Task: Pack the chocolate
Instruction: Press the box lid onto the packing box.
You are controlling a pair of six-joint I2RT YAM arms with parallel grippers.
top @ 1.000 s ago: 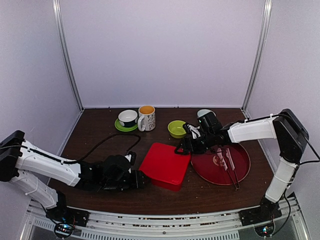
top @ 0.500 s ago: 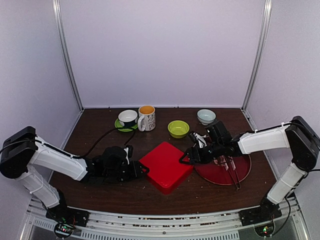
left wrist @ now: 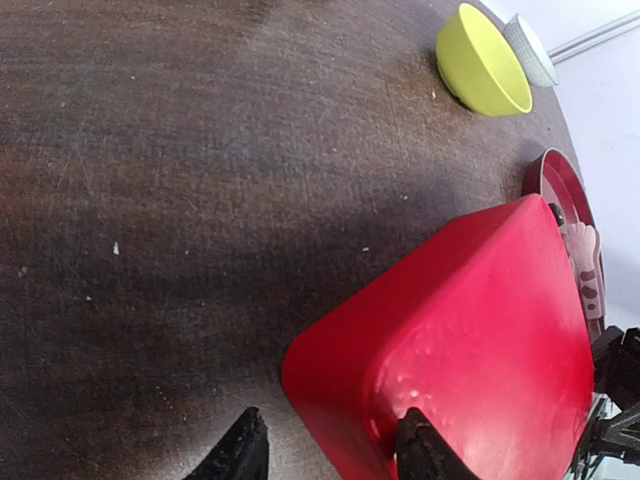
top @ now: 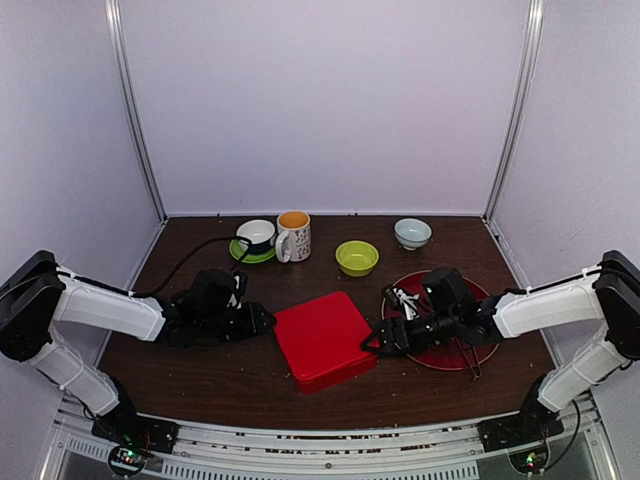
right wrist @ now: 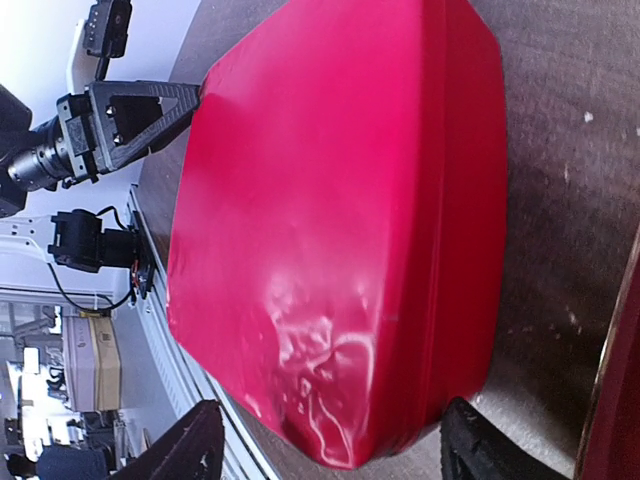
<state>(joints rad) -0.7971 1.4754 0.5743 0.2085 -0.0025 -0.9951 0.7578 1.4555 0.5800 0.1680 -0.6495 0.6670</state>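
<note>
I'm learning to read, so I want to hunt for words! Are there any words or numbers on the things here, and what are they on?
No text here can be read.
On the mug: dark marks on its white side, too small to tell whether they are words or just a pattern.
On the red box: no writing, plain in every view.
On the green bowl: no writing.

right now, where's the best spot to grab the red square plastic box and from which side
Take the red square plastic box by its right corner, coming in low from the right: the open right claw frames that corner. The flat, smooth lid looks too broad to span.
</note>
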